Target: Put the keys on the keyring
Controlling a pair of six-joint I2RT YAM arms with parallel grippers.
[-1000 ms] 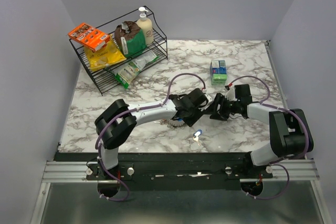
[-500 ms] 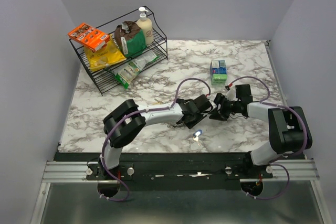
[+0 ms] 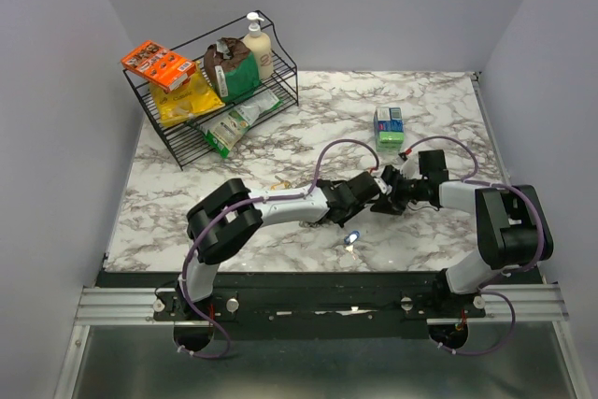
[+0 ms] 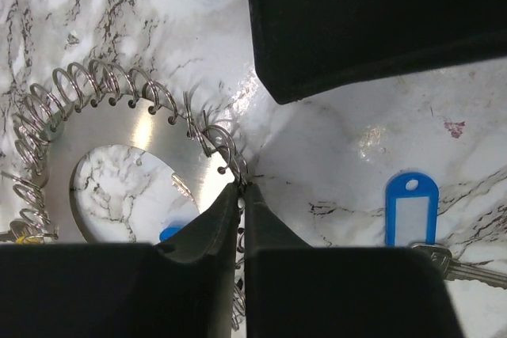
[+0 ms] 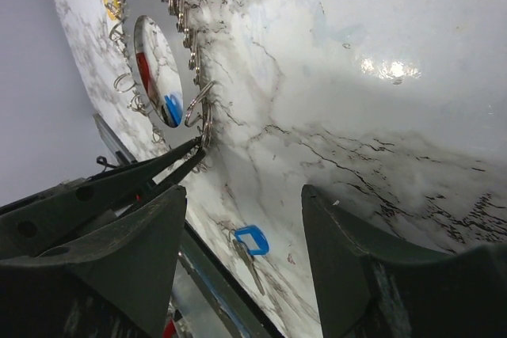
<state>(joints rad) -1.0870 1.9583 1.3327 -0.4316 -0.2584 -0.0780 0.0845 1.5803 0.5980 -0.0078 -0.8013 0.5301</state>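
The keyring is a flat silvery disc with a wide hole and wire loops round its edge, lying on the marble. My left gripper is shut on one edge loop of the keyring. A key with a blue and white tag lies apart on the table, also seen past my right fingers. Red, blue and yellow tags show at the ring. My right gripper stands open and empty just beyond the left one.
A black wire rack with snack packs and a pump bottle stands at the back left. A small green and blue box sits behind the grippers. The table's front edge lies close in front of the loose key.
My left gripper has moved right, toward the right gripper, and its jaws have closed onto a loop of the keyring. The right gripper has barely moved.
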